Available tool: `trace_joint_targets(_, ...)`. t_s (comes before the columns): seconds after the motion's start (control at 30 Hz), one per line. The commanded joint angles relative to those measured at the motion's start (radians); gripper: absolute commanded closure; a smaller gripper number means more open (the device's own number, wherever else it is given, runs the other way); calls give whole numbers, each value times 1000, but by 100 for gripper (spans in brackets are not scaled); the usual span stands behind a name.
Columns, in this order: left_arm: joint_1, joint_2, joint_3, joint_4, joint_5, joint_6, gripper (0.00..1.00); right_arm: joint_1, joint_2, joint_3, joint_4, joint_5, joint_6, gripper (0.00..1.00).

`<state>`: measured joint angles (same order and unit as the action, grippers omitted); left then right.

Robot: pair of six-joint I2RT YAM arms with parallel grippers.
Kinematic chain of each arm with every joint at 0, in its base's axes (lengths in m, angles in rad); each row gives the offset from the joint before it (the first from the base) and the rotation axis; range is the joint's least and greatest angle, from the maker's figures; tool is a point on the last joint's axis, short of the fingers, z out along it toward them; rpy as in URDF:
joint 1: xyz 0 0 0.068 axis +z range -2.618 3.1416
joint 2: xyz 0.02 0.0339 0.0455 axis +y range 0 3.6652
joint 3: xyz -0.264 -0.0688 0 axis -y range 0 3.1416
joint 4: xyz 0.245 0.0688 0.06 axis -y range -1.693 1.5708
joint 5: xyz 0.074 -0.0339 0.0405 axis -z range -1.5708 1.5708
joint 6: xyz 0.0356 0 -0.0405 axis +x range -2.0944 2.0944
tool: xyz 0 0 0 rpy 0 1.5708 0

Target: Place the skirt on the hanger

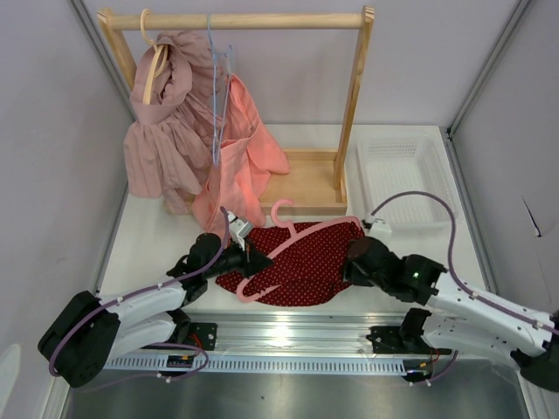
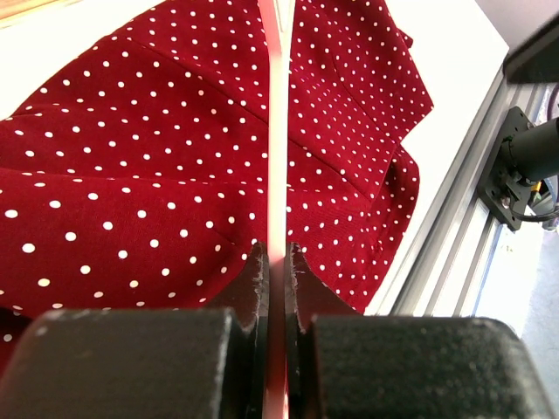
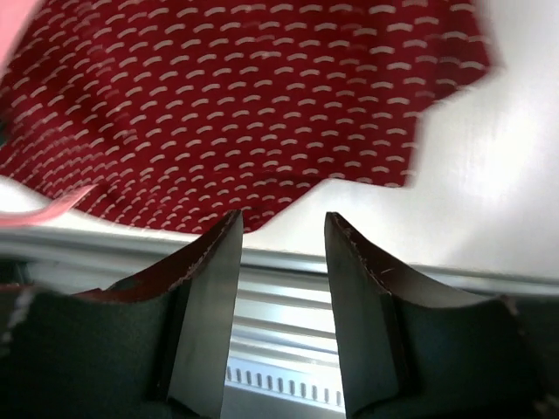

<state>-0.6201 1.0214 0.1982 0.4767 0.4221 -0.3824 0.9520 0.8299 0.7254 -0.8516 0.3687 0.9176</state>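
On the white table, near its front edge and between the two arms, the dark red polka-dot skirt lies spread out; the pink plastic hanger rests across it, its hook curling toward the wooden clothes rack at the back. The overhead view alone shows that rack whole; a mauve ruffled garment hangs there on a wooden hanger, beside a salmon-pink garment on a pale blue wire hanger; a white plastic basket sits at the right rear of the table.

From above, the left gripper meets the hanger at the skirt's left edge, but the grip itself is too small to make out. The left wrist view makes it plain; the two black fingers are pressed tight on a thin pink bar of the hanger, which runs straight up the middle of that picture over the dotted cloth; a metal rail edges the table on the right.

The right gripper sits at the skirt's right edge in the overhead view. Its wrist view shows its jaws parted with nothing between them; through the gap only the rail and the table edge appear. The skirt fills the upper part of that picture, blurred so its dots read as streaks; a sliver of the hanger shows at the left edge.
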Motion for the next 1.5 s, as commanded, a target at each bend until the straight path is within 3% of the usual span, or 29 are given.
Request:
trace_joint_targets(0.0, 11, 3, 12, 45, 0, 27, 100, 140, 89, 42, 195, 82, 36, 52)
trace_joint_targets(0.07, 11, 15, 13, 49, 3, 25, 100, 223, 200, 77, 259, 120, 33, 52)
trace_joint_targets(0.27, 11, 13, 4, 48, 14, 16, 100, 289, 461, 147, 439, 107, -40, 52)
trace_joint_targets(0.5, 11, 8, -9, 48, 18, -10, 100, 297, 621, 230, 549, 111, -169, 43)
trace_joint_targets(0.73, 11, 14, -34, 57, -9, -35, 100, 369, 759, 339, 609, 96, -220, 48)
trace_joint_targets(0.9, 11, 37, -23, 39, -49, -36, 100, 416, 839, 368, 670, 108, -226, 56)
trace_joint_targets(1.3, 11, 46, -8, -6, -98, -36, 100, 488, 896, 258, 895, 216, -220, 56)
trace_joint_targets(1.47, 13, 52, 4, -27, -111, -39, 100, 531, 899, 226, 934, 315, -204, 61)
